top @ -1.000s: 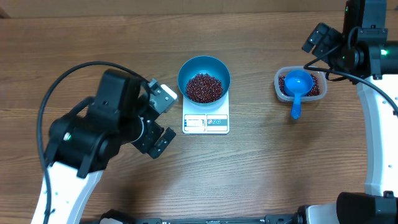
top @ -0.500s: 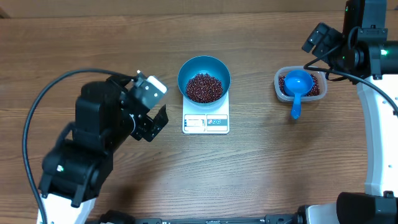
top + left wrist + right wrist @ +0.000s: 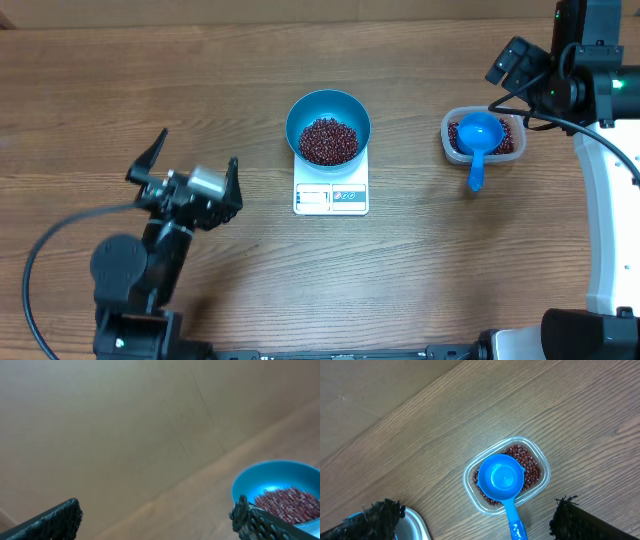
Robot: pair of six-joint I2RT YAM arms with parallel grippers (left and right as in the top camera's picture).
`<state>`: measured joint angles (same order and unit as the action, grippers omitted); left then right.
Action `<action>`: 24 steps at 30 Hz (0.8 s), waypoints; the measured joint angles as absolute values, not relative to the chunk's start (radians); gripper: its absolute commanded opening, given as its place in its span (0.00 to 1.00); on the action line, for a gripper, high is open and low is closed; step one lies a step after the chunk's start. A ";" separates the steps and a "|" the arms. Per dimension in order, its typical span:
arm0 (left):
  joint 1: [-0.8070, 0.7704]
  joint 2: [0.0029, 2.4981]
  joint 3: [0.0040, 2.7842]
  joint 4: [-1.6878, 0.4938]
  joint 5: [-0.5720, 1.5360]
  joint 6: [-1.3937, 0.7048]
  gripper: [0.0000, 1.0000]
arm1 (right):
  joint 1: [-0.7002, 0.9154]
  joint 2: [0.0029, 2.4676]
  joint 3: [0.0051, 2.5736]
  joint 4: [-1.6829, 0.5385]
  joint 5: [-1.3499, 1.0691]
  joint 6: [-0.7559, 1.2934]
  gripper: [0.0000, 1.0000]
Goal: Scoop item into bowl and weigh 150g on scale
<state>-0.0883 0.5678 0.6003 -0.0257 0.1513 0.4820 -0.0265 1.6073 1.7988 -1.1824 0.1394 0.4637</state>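
**Overhead view.** One wooden surface (image 3: 420,280) carries one blue bowl (image 3: 328,108), one white scale (image 3: 331,198), one clear tub (image 3: 449,133) and one blue scoop (image 3: 478,135). The bowl stands on the scale, covering its far part, and the display panel shows at the near edge. The beans (image 3: 328,141) form two heaps. One heap lies in the bowl. The other lies in the tub, well apart to the right of the scale. The scoop rests cup-up in the tub on that second heap, its handle reaching over the near rim. The left gripper (image 3: 197,152) stands left of the scale, apart from it, with its two fingers spread wide and nothing between them. The right arm is at the upper right edge, beside the tub.

**Left wrist view.** Two dark fingertips of the left gripper (image 3: 155,512) sit at the lower corners, far apart, with only bare surface between them. One bowl (image 3: 260,477) with beans (image 3: 287,502) shows just beyond the right fingertip.

**Right wrist view.** The right gripper (image 3: 476,508) hangs above the tub (image 3: 541,462), its two fingertips spread to opposite lower corners and gripping nothing. One scoop (image 3: 501,477) lies on the beans (image 3: 529,462) in the tub.
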 measured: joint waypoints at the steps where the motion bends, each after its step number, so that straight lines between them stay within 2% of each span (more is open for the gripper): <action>1: -0.073 0.546 0.571 0.000 0.167 0.482 1.00 | -0.027 1.607 1.799 -1.182 0.140 0.464 1.00; 9: 0.037 0.349 0.394 0.100 0.236 0.434 1.00 | -0.027 1.607 1.799 -1.182 0.140 0.464 1.00; 14: 0.087 0.241 0.327 0.101 0.223 0.287 0.99 | -0.027 1.607 1.799 -1.182 0.142 0.464 1.00; 20: 0.093 0.149 0.250 0.076 0.113 0.053 0.99 | -0.027 1.607 1.799 -1.182 0.143 0.464 1.00; 24: 0.093 0.102 0.189 0.077 0.072 -0.011 1.00 | -0.027 1.607 1.799 -1.182 0.143 0.463 1.00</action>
